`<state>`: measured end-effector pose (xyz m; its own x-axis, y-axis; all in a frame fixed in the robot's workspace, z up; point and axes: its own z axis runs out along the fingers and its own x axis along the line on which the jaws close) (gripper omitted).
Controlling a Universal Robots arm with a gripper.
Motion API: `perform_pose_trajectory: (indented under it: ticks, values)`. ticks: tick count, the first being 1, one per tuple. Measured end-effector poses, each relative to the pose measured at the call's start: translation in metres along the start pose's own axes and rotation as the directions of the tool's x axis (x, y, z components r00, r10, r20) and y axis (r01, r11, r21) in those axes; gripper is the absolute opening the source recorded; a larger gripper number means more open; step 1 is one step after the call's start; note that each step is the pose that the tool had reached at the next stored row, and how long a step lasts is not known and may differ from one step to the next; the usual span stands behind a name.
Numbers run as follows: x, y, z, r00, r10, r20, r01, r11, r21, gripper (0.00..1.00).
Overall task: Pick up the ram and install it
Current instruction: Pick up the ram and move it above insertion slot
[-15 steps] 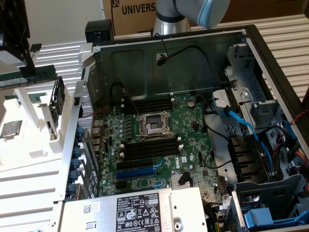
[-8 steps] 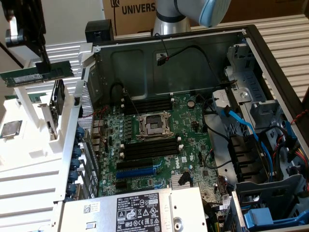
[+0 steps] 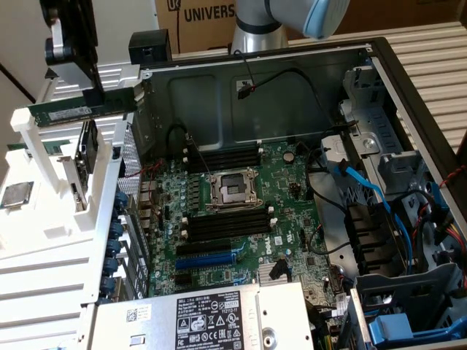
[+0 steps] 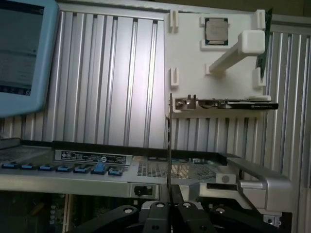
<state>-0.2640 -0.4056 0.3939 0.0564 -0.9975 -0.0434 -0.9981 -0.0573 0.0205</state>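
Room: cardboard box at top centre, behind the work; pale-blue monitor at upper left of the wrist view.
Bench: ribbed metal bench, bare at upper right of the exterior view; it carries everything.
Case: open computer case across centre and right, insides exposed.
Board: green motherboard on the case floor, with an empty processor socket mid-frame.
Rack: white rack along the left edge, just beside the case, with a silver processor chip resting on it.
Arm: arm at top centre (single arm, no choice of reach).
Hand: hand in the upper-left corner, over the rack and clamped on the stick; in the wrist view the hand pinches it edge-on.
Slots: black memory slots flank the socket, lower right of the hand and well apart.
Ram: ram is held in the hand at upper left. Its long axis runs roughly left-right, about parallel to the slots. Cannot tell whether it is clear of the rack's uprights.
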Motion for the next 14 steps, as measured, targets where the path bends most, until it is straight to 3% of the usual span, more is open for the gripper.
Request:
perform_pose_trajectory:
  ticks: [14]
  values:
    - [0.004, -0.0642, -0.0015, 1.0000, 0.000, 0.0000, 0.000, 1.0000, 0.0000, 0.13]
